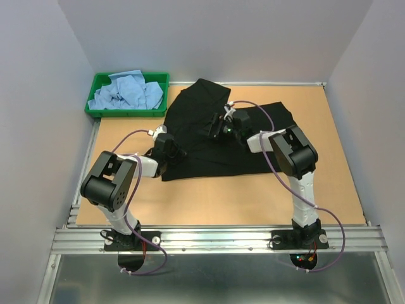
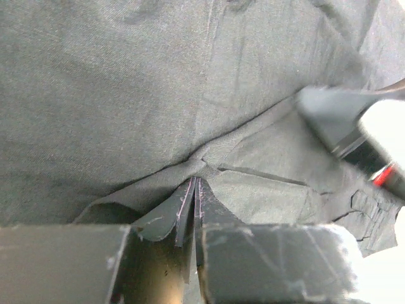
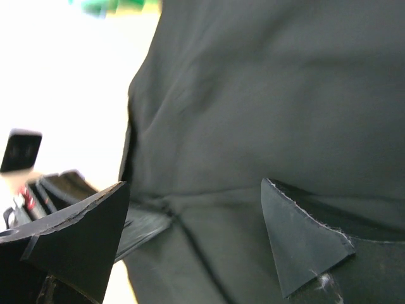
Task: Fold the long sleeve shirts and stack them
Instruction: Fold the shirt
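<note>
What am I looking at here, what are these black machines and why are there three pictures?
Two robot arms are bolted to a table's near edge. One picture looks down from above; the other two come from cameras on each wrist. A black shirt lies spread on the table, and light blue shirts sit crumpled in a green tray. The left gripper is shut, pinching a fold of the black shirt. The right gripper is open over the same shirt, holding nothing.

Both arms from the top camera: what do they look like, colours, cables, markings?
The left arm and right arm match: black joint housings, white links, a purple cable looping along each. Jaws are black wedges with scuffed edges. Small red and green lights glow at the right base. No readable markings.
</note>
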